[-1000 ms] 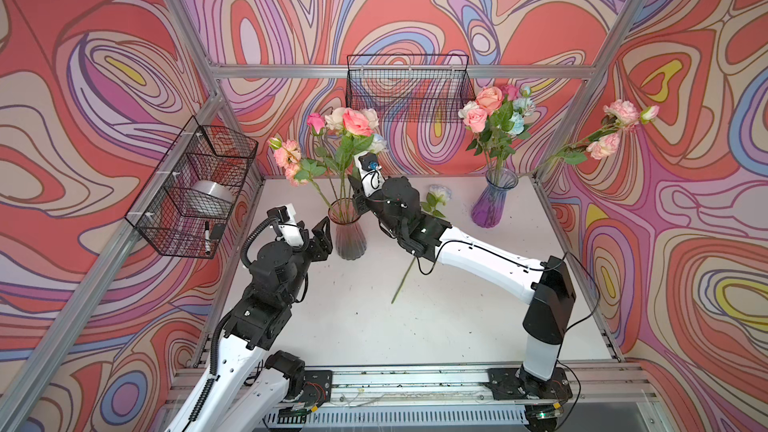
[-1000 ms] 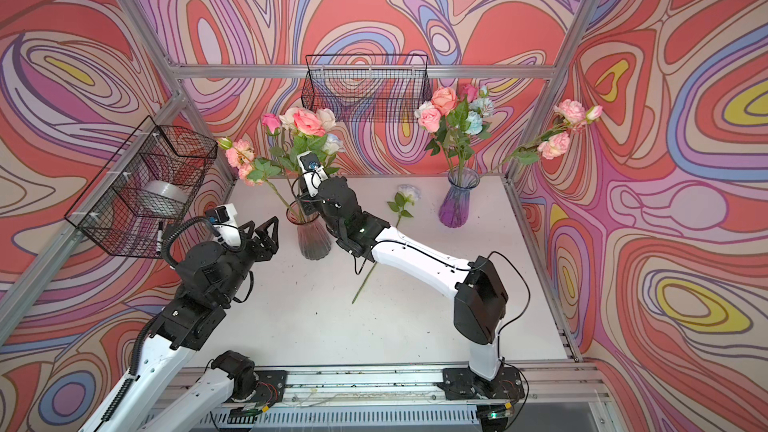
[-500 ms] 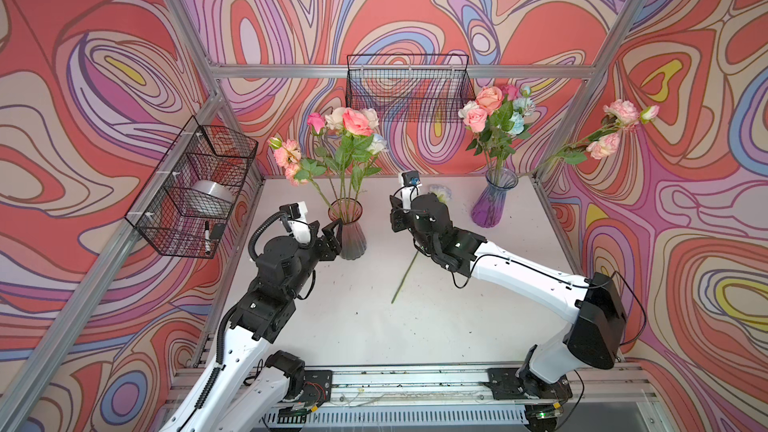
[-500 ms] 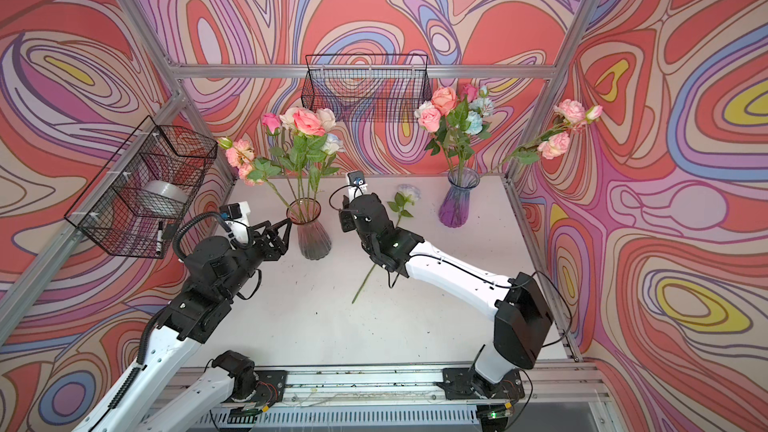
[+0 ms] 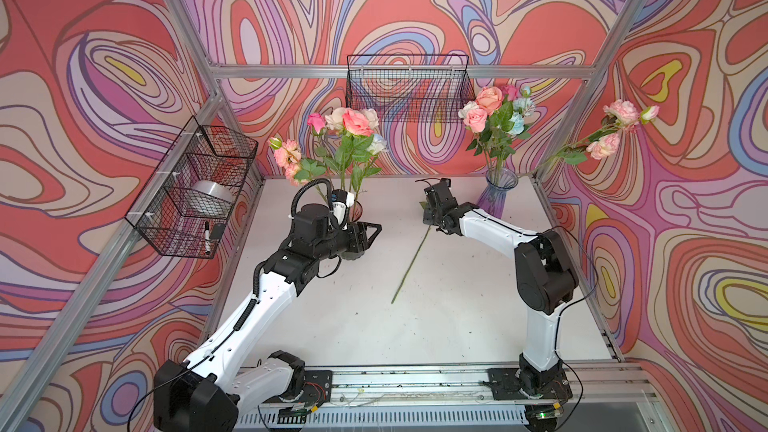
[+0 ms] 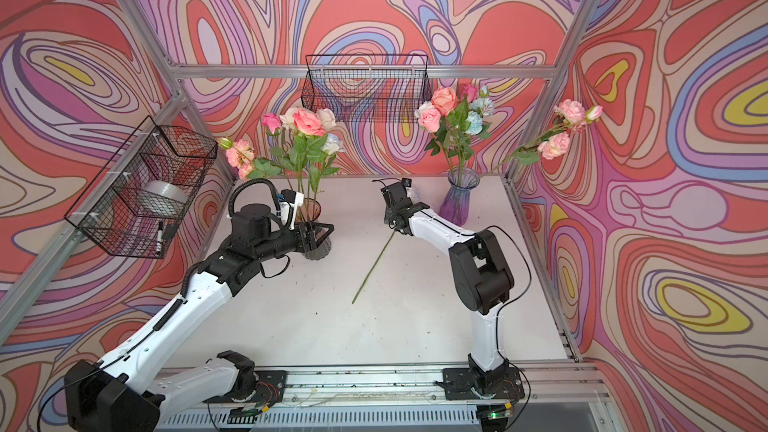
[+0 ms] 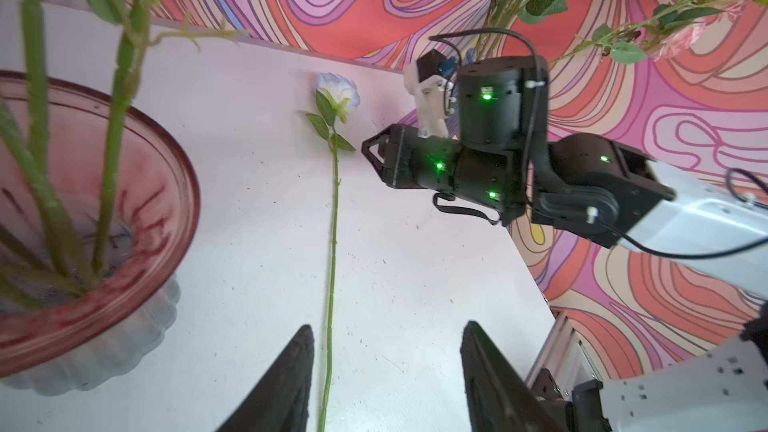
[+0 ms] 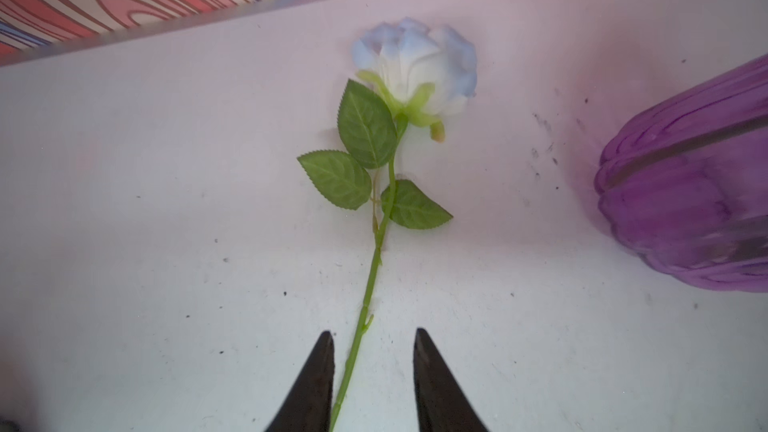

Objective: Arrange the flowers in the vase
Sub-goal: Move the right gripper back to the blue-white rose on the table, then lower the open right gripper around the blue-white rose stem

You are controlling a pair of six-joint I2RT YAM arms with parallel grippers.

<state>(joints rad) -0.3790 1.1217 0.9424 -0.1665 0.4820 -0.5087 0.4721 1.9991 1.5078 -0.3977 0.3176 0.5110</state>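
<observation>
On the white table (image 5: 440,326), near its centre, a loose pale blue rose (image 8: 386,209) lay flat. In both top views its stem end pointed to 7 o'clock and its bloom to 1 o'clock, the bloom hidden beneath the arm. The right gripper (image 8: 372,336) stood low over the stem, just below the leaves, jaws partly open with a clear gap. The stem ran between the fingers (image 8: 316,384), close against one of them, and was not clamped; whether that finger touched it could not be told. The purple vase (image 5: 496,197), at 2 o'clock on the table, stood near this gripper and held flowers (image 5: 492,118) in pink, coral, cream and pale blue. The pink vase (image 7: 183,184), at 10 o'clock, held a second bunch (image 5: 353,126). The left gripper (image 7: 386,330) hung just beside this vase, at about its 4 o'clock side, jaws roughly half open and holding nothing, pointed toward the loose rose. A back wire basket (image 5: 409,89) hung on the wall at 12 o'clock, a side wire basket (image 5: 195,189) at 9 o'clock.
</observation>
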